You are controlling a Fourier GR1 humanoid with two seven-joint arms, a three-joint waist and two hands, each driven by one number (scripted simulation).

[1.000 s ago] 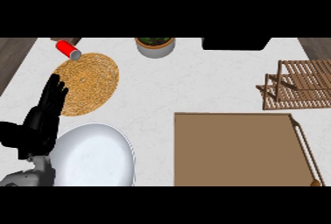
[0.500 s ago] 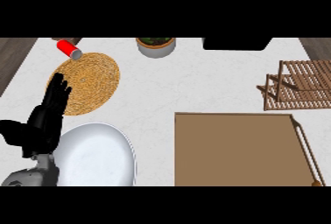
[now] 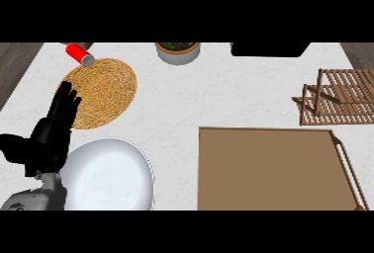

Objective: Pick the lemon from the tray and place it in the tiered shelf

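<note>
One hand in view only: my left hand [image 3: 50, 133], at the left edge of the bench [image 3: 219, 94], fingers [image 3: 66, 101] straight and pointing up the view, holding nothing. It overlaps the rim of the white plate [image 3: 110, 178] and its tips reach the edge of the round woven mat [image 3: 102, 91]. This reads as a resting pose, parked out of the way, not a reach. My right hand shows nowhere.

The lemon: not visible. The brown tray [image 3: 270, 170] sits at lower right, its flat surface bare as far as I can see, wooden handle rail along its right side. Either the fruit is outside the view or hidden; I cannot tell which.

The tiered shelf [image 3: 340, 99], slatted wood, stands at the right edge, just above the tray, so the carry between them should be short and suited to the right arm.

Other items along the far edge: red can [image 3: 79, 53] lying on its side near the mat, potted plant [image 3: 177, 51], dark object [image 3: 269, 48] at the back.

Judgement: the pick is not begun, or the fruit is already off the tray.
</note>
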